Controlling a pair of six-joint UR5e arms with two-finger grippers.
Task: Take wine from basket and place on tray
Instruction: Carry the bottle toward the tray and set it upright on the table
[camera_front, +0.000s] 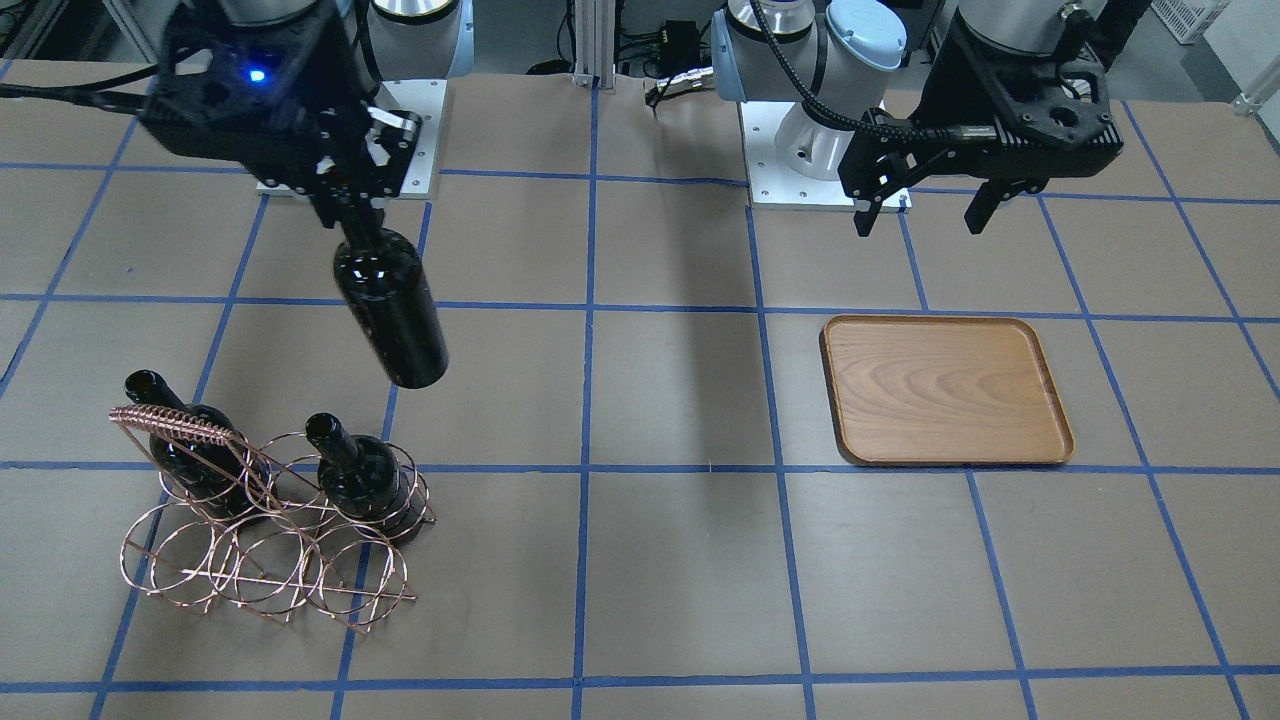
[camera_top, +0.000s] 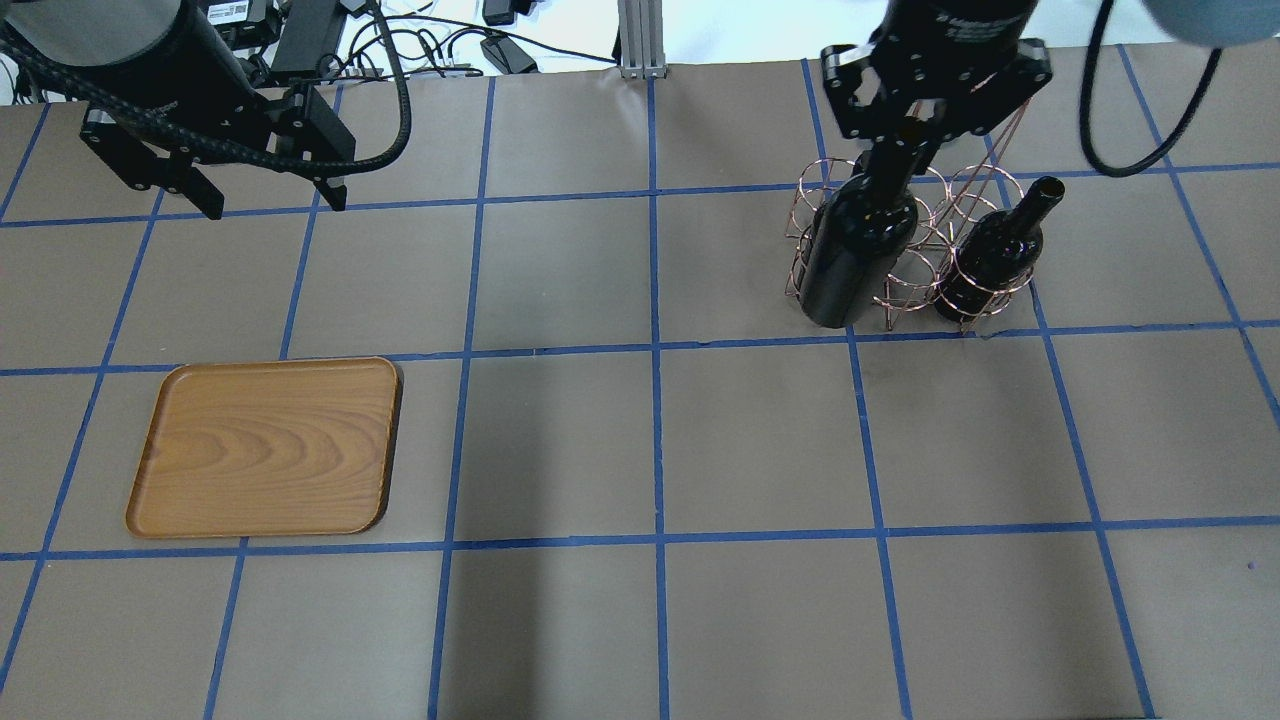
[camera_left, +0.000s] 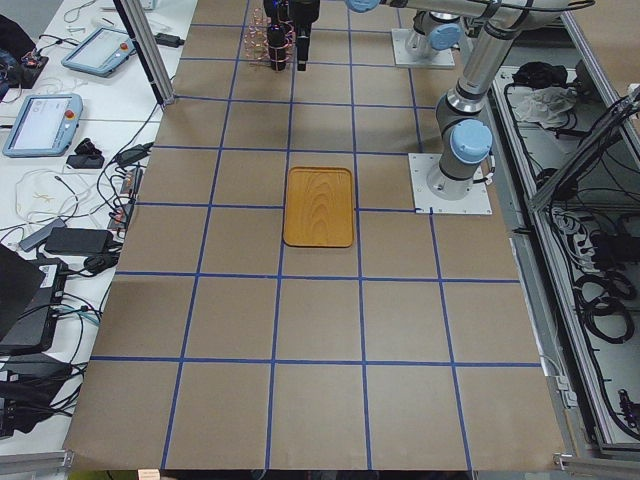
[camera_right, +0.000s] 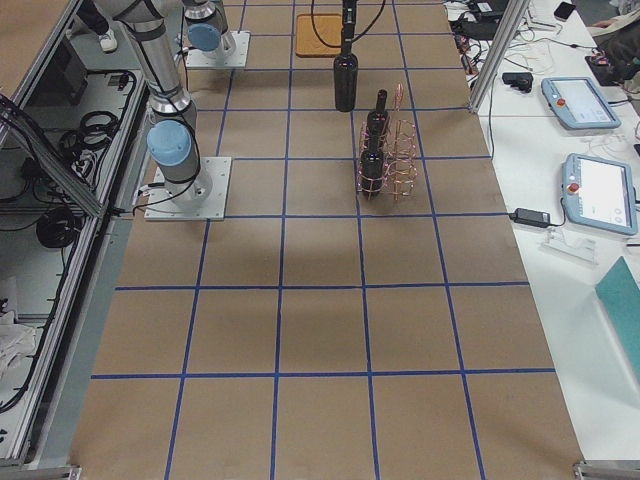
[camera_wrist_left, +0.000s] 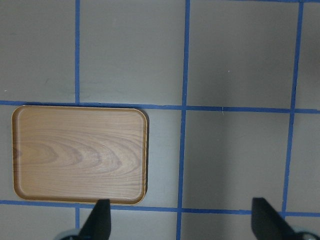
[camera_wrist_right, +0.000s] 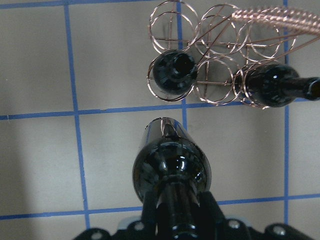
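Bright, even light from overhead. Soft broad shadows fall on the table (camera_front: 690, 560) below and beside the right gripper (camera_front: 355, 212). Small glare spots dot the wine (camera_wrist_right: 172, 167) it clamps; its neck looks perhaps slightly blurred.

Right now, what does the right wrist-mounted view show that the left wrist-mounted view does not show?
Only the right wrist view shows the wine, held by its neck in the shut right gripper, outside the basket. It also shows two other bottles sitting in the basket's rings. Only the left wrist view shows the tray, with nothing on it, and the open left gripper. Both show the brown table with blue tape lines.
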